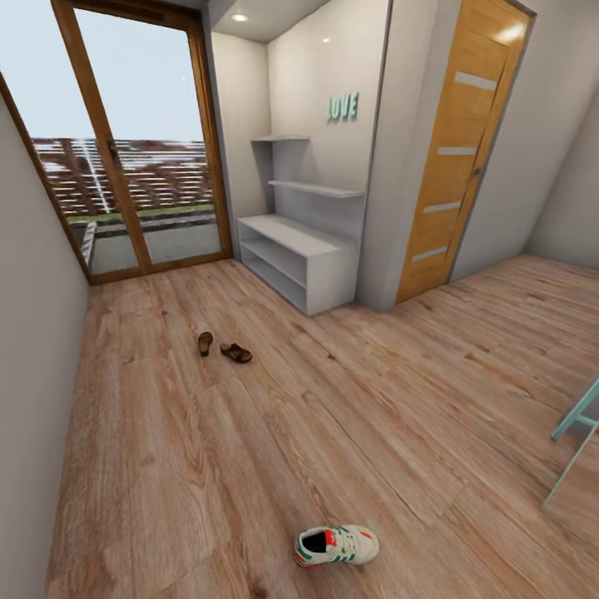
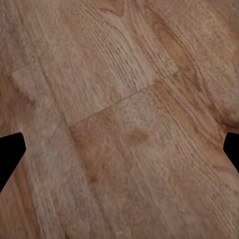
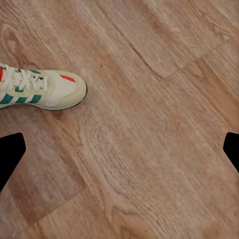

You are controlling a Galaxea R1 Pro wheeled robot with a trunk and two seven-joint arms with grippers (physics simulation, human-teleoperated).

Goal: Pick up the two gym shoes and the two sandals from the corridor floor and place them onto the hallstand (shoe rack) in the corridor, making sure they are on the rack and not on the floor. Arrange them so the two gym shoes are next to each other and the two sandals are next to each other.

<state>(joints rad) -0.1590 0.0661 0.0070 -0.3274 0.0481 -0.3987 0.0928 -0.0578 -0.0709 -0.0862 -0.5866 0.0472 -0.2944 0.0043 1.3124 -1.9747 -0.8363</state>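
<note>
Well ahead on the wood floor (image 1: 349, 416): one gym shoe (image 1: 336, 546), upright on its sole, nearest the camera, heel end pointing away from the shoe rack (image 1: 297, 259), toe toward the right-hand side of the room. Farther off, between that shoe and the shoe rack, two brown sandals (image 1: 223, 348), close together but not touching, one turned more end-on than the other, both flat on the planks and well short of the rack. Against the far white wall, the shoe rack itself, pale grey, two open shelf levels bare, with staggered wall shelves (image 1: 316, 188) above it and teal letters (image 1: 342, 106) higher still. Left of the rack, a wood-framed glass door (image 1: 141, 141); right of the rack, past a wall corner, a brown door (image 1: 453, 158) with pale strips.

Seen from the right wrist: the same gym shoe (image 3: 41, 89) on the planks, toe and laces showing, away from the right gripper (image 3: 119, 154), dark fingertips (image 3: 10, 154) spread wide at both edges with nothing between them. Seen from the left wrist: bare planks below the left gripper (image 2: 119, 152), fingertips (image 2: 9, 154) likewise wide apart and holding nothing.
</note>
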